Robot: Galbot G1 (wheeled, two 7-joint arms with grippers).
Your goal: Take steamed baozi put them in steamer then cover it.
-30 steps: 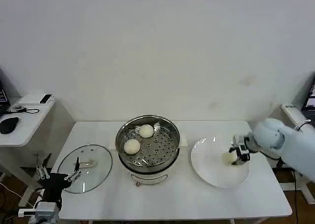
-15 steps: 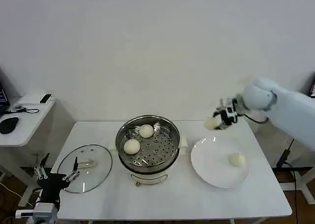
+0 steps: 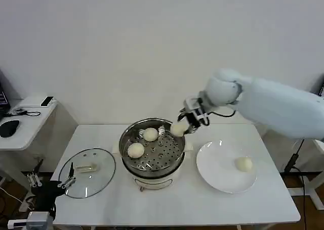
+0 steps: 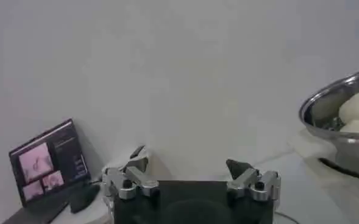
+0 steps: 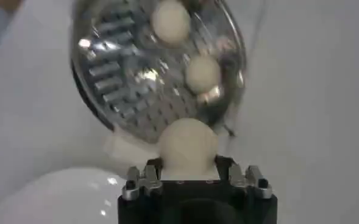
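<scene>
Baozi, head view: your right gripper clamps one smooth cream bun above the steamer rim; two sit on its tray, one on the white plate.
Cover, head view: the glass lid lies flat left of the steamer.
Left wrist view: your left gripper hangs open, empty.
Right wrist view: the bun sits between your jaws over the tray.

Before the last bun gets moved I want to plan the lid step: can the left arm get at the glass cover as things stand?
Probably yes. The cover lies flat on the table's left side with nothing on it, and the left gripper, open, sits at that edge beside it. The right gripper holds a baozi over the steamer, well away.
</scene>
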